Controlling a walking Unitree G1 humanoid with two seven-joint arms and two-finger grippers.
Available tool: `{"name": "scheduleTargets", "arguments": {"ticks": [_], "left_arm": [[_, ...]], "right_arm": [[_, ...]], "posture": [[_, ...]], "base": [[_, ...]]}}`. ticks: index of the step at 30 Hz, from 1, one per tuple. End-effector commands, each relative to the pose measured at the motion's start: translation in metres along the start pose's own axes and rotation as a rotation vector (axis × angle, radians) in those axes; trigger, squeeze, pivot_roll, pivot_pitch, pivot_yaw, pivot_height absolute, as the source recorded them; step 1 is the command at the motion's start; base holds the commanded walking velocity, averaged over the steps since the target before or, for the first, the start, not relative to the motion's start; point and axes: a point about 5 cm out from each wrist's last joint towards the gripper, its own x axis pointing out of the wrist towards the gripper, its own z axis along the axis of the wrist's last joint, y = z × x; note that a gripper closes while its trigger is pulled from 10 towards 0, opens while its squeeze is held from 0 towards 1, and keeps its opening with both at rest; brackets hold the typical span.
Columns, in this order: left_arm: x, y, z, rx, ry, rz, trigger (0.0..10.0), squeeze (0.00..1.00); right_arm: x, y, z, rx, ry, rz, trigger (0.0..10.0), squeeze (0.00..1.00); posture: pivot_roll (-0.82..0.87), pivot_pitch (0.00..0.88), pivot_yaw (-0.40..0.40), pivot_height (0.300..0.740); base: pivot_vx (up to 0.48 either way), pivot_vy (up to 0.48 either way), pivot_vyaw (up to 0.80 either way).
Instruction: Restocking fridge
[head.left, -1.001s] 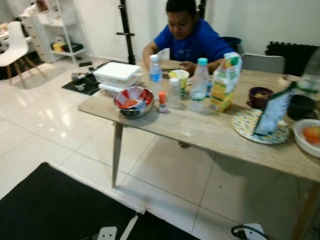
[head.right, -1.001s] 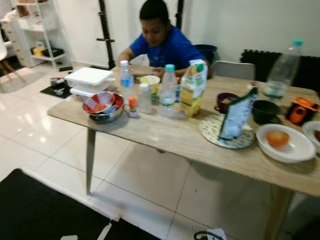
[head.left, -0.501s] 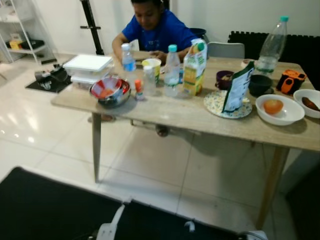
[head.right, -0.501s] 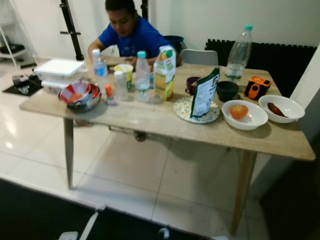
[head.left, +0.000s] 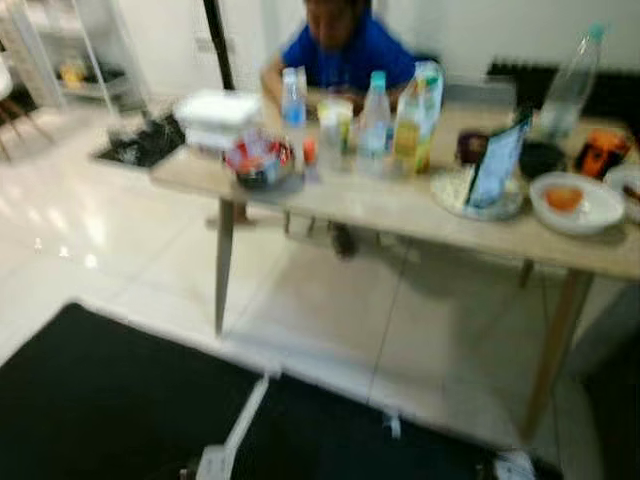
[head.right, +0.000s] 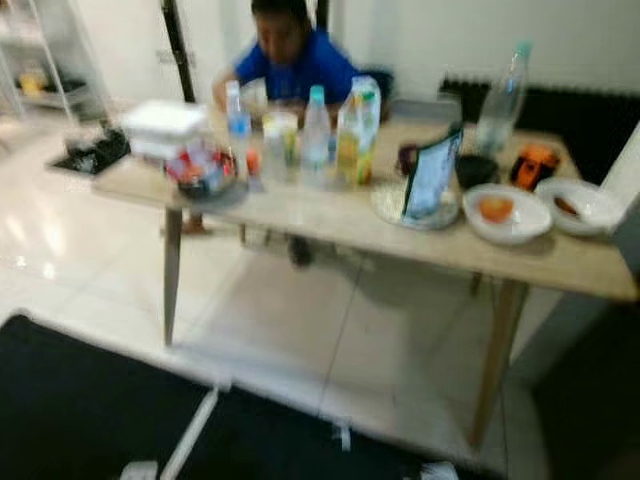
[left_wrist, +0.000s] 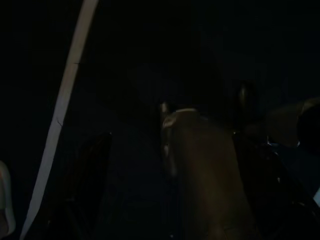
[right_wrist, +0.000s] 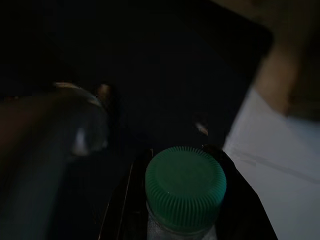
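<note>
A: What's ahead?

B: A tiled room, blurred, with a black mat (head.right: 80, 400) underfoot and a long wooden table (head.right: 330, 225) across the floor. A person in blue (head.right: 292, 62) sits behind it. On it stand a juice carton (head.right: 357, 130), small water bottles (head.right: 315, 135), a tall bottle (head.right: 500, 100) and bowls.

A: And the thing to restock?

B: It's a bottle with a green cap (right_wrist: 185, 186), upright, its long axis running up between the fingers of the right end effector (right_wrist: 175, 200), which is clamped on its neck.

A: The left end effector?

B: It's too dark to make out; I cannot tell. No fridge is in sight from here, so my guess is a turn comes first.
</note>
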Motion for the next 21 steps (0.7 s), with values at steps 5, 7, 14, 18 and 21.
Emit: {"name": "scheduleTargets", "arguments": {"ticks": [5, 7, 14, 18, 21], "left_arm": [[0.0012, -0.0046, 0.0011, 0.001, -0.004, -0.005, 10.0, 0.00], [0.0014, -0.0055, 0.0013, 0.001, -0.006, -0.007, 10.0, 0.00], [0.0017, -0.0071, 0.0011, 0.015, -0.004, -0.012, 10.0, 0.00], [0.0015, -0.0068, 0.0013, 0.033, -0.005, -0.019, 10.0, 0.00], [0.0013, -0.0065, 0.0010, 0.037, -0.005, -0.021, 10.0, 0.00]], "right_arm": [[-0.0009, 0.0013, -0.0083, -0.005, 0.039, 0.006, 10.0, 0.00], [-0.0009, 0.0017, -0.0086, -0.004, 0.040, 0.008, 10.0, 0.00], [-0.0011, 0.0028, -0.0112, -0.010, 0.055, 0.015, 10.0, 0.00], [-0.0008, 0.0042, -0.0103, -0.016, 0.057, 0.023, 10.0, 0.00], [-0.0006, 0.0049, -0.0096, -0.019, 0.056, 0.025, 10.0, 0.00]], "posture": [[-0.03, 0.019, -0.014, 0.740], [-0.03, 0.019, -0.014, 0.740], [-0.03, 0.012, -0.016, 0.740], [-0.03, 0.004, -0.018, 0.740], [-0.02, 0.000, -0.021, 0.740]], "base": [[0.000, 0.000, -0.12], [0.000, 0.000, -0.80], [0.000, 0.000, -0.80], [0.000, 0.000, -0.80], [0.000, 0.000, -0.80]]}}
